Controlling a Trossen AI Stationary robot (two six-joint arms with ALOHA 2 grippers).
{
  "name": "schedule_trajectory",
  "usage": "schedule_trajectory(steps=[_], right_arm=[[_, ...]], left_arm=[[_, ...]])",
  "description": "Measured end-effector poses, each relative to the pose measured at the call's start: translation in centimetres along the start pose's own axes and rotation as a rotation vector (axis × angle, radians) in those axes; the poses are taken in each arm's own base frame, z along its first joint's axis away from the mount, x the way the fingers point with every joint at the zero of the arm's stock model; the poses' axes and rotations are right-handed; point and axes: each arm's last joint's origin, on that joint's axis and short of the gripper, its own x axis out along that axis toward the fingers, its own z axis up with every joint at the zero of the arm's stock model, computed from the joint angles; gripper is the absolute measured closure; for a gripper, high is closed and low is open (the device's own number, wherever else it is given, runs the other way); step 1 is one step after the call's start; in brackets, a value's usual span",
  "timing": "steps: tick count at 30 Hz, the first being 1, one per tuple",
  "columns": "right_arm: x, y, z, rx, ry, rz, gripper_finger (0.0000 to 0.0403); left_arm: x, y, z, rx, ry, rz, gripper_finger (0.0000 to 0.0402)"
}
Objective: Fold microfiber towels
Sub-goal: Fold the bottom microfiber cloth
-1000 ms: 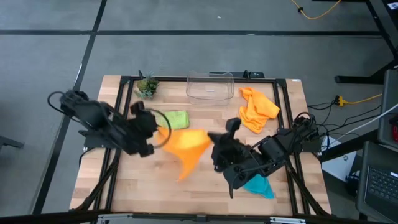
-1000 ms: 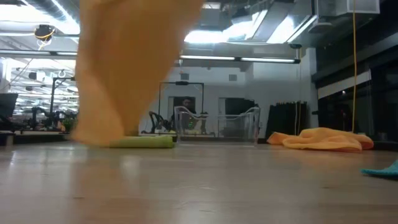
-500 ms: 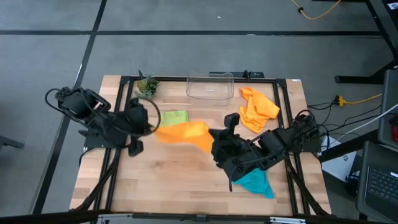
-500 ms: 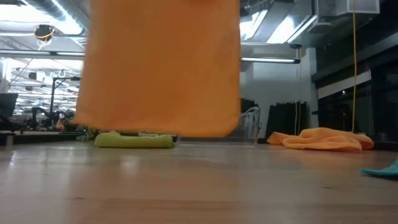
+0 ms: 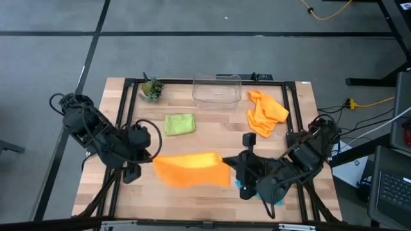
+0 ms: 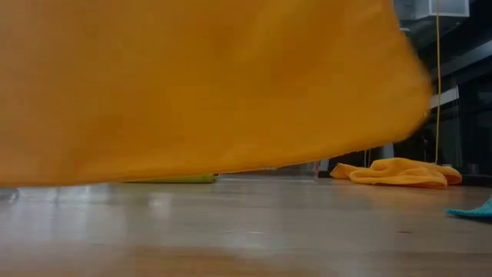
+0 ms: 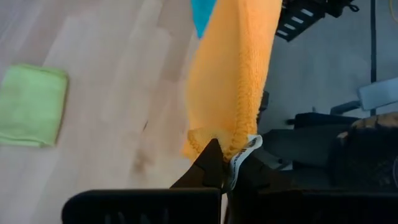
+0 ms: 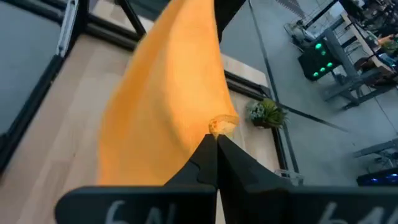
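Orange towel (image 5: 191,169): hung stretched between both grippers above the front part of the table (image 5: 212,138), spread as a wide band in the high view. In the low view it filled most of the frame, its lower edge clear of the tabletop.

Left gripper (image 5: 153,162): at the towel's left end, fingers pinched tight on one corner; the wrist view showed that corner and a white tag caught between the tips (image 7: 219,157).

Right gripper (image 5: 232,172): at the towel's right end, fingers clamped on the opposite corner, seen pinched in its wrist view (image 8: 216,132).

Green towel (image 5: 179,124): lay folded flat on the table, behind the held towel and left of centre.

Second orange towel (image 5: 264,112): lay crumpled in a heap at the back right, beside the bin.

Teal towel (image 5: 266,192): on the table at front right, mostly hidden under the right arm; only an edge showed in the low view (image 6: 473,210).

Clear bin (image 5: 217,90): at the back centre edge.

Potted plant (image 5: 151,88): at the back left, well apart from the towels.
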Motion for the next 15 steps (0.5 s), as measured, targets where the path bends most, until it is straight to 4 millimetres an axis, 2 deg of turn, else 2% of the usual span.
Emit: schedule_trajectory(steps=[3,7,10,15], right_arm=[[0.9,-0.8,-0.5,0.009,0.06,-0.025,0.0402],[4.0,-2.8,-2.1,0.052,0.208,-0.114,0.0402],[7.1,-3.5,-3.7,0.057,0.321,-0.142,0.0402],[13.1,-3.9,-7.6,0.03,0.471,-0.208,0.0402]], left_arm=[[0.0,0.3,0.1,0.013,-0.002,0.022,0.0401],[1.2,1.1,0.7,0.053,-0.019,0.1,0.0401],[3.6,2.1,1.0,0.076,0.025,0.198,0.0401],[9.1,5.0,0.5,0.088,0.167,0.407,0.0401]])
